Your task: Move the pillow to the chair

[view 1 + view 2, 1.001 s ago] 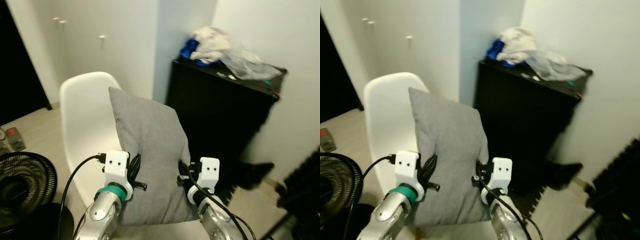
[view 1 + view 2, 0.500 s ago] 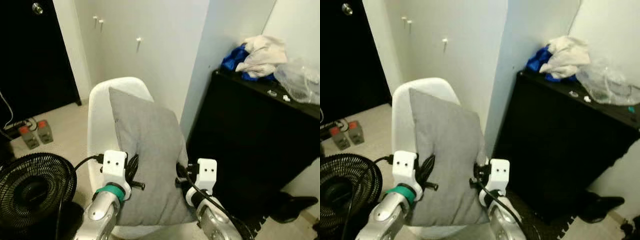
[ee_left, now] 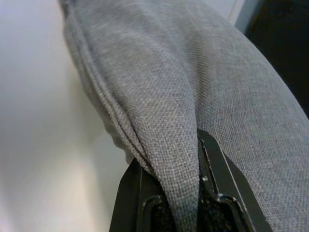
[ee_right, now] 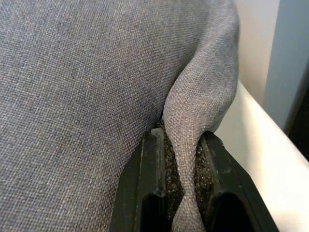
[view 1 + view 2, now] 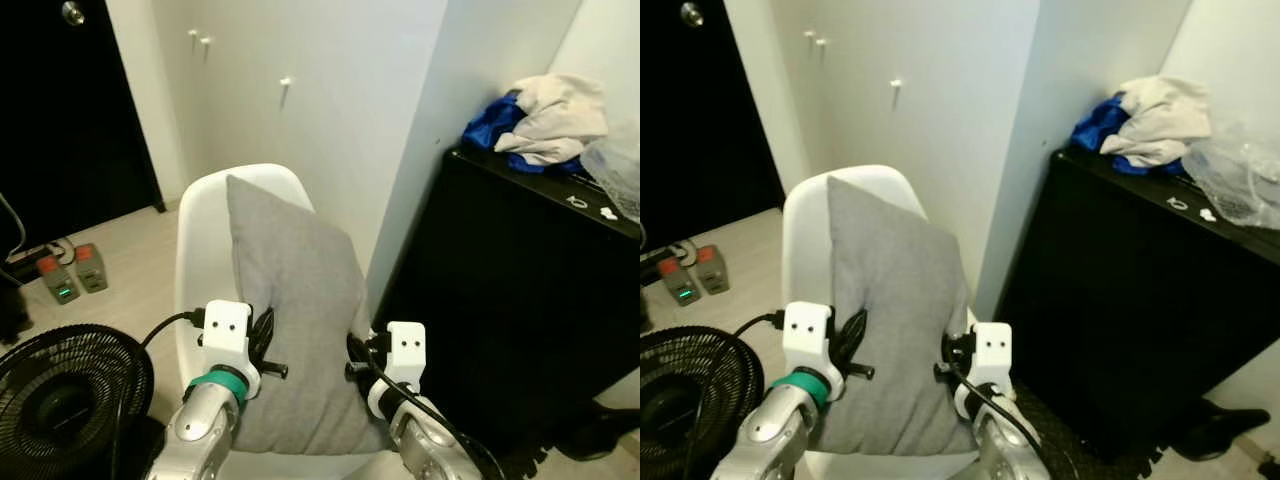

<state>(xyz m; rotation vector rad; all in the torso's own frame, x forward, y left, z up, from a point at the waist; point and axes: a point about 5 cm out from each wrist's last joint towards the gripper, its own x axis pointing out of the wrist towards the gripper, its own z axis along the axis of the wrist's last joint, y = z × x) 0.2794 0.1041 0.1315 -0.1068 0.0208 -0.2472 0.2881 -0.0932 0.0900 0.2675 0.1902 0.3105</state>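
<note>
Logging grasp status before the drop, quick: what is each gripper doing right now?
Left gripper: shut on the grey pillow, pinching a fold at its edge.
Right gripper: shut on the pillow's other edge.

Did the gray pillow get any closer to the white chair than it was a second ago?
Yes. The pillow, pinched by the left end effector and the right end effector, stuck out past the chair toward the black cabinet; now it overlaps more of the backrest.

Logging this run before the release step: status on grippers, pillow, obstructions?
Left gripper and right gripper each pinch a fold of the grey pillow. Pillow upright over the white chair. Black fan left, black cabinet right, neither in the way.
</note>
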